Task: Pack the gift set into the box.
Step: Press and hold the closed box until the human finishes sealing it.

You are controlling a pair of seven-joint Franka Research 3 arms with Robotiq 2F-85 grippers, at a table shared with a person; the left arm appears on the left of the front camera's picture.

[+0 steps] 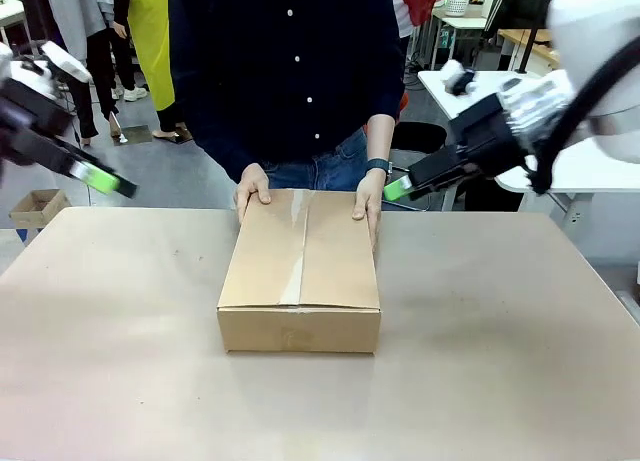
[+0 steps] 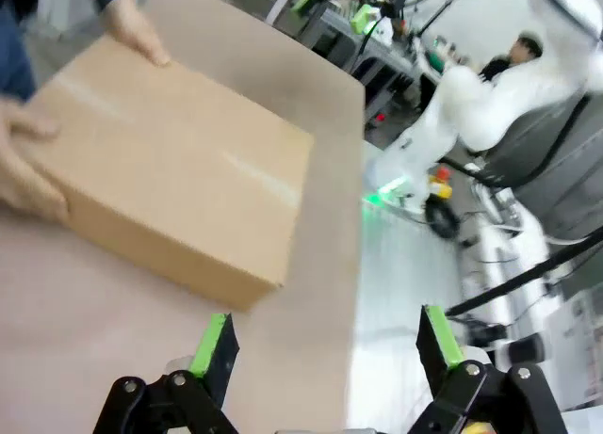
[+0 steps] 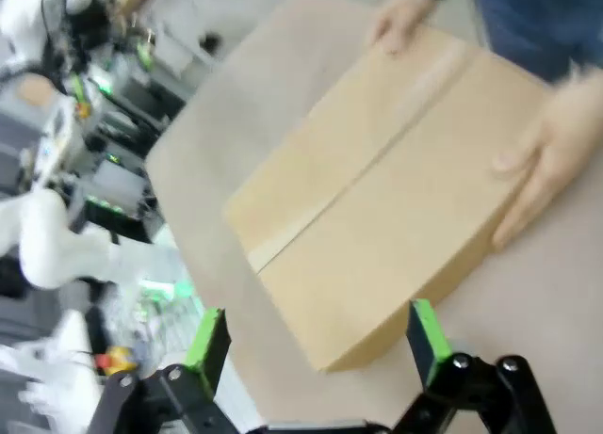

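Here's the right-hand black two-finger claw (image 1: 400, 189), bright green pads at the tips. Behind it sit a silvery ribbed collar (image 1: 525, 106) and a rounded white arm shell (image 1: 600, 31), with a black cable (image 1: 543, 173) looping alongside. The left-hand black two-finger claw (image 2: 325, 340) matches, with round silver pivot screws (image 2: 468, 368) at its base. Beyond both, the person wears a dark navy white-buttoned shirt (image 1: 280, 71), blue jeans (image 1: 325, 171) and a dark wristwatch (image 1: 378, 166).
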